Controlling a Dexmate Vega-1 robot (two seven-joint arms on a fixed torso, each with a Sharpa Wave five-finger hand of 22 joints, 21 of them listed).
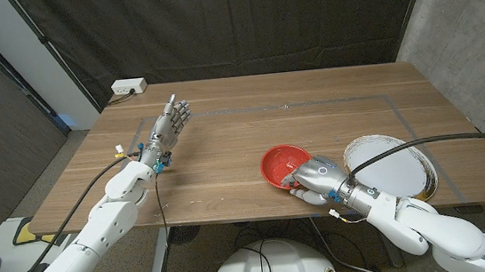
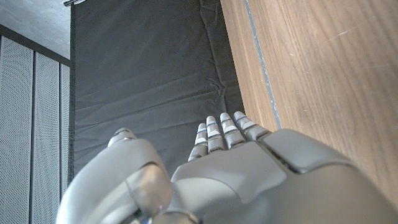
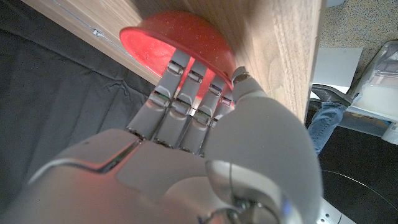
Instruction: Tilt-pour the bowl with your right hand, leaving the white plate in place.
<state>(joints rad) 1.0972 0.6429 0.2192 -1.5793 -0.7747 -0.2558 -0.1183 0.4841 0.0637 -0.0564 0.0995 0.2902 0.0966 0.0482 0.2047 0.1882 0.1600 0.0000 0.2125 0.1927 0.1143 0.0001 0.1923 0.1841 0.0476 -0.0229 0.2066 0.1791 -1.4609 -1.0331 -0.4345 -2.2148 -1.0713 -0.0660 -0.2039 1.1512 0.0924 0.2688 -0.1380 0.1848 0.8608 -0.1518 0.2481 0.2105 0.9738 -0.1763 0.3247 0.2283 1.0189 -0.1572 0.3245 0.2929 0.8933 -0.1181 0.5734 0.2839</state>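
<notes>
up close, right hand (image 3: 205, 118) fingers against red bowl (image 3: 186, 40)

Lab or test room: black curtain (image 1: 240, 20) backdrop, bare concrete wall (image 1: 467, 16) (unfinished look).

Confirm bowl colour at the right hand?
Red bowl, touched by the right hand; clearest in the head view.

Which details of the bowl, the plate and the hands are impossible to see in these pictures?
- Red bowl: contents too small to tell, head view; right hand covers its near side.
- Thumb contact, right wrist view: hidden by the palm.
- White plate: far part crossed by a black cable.
- Left hand: palm unseen.
</notes>
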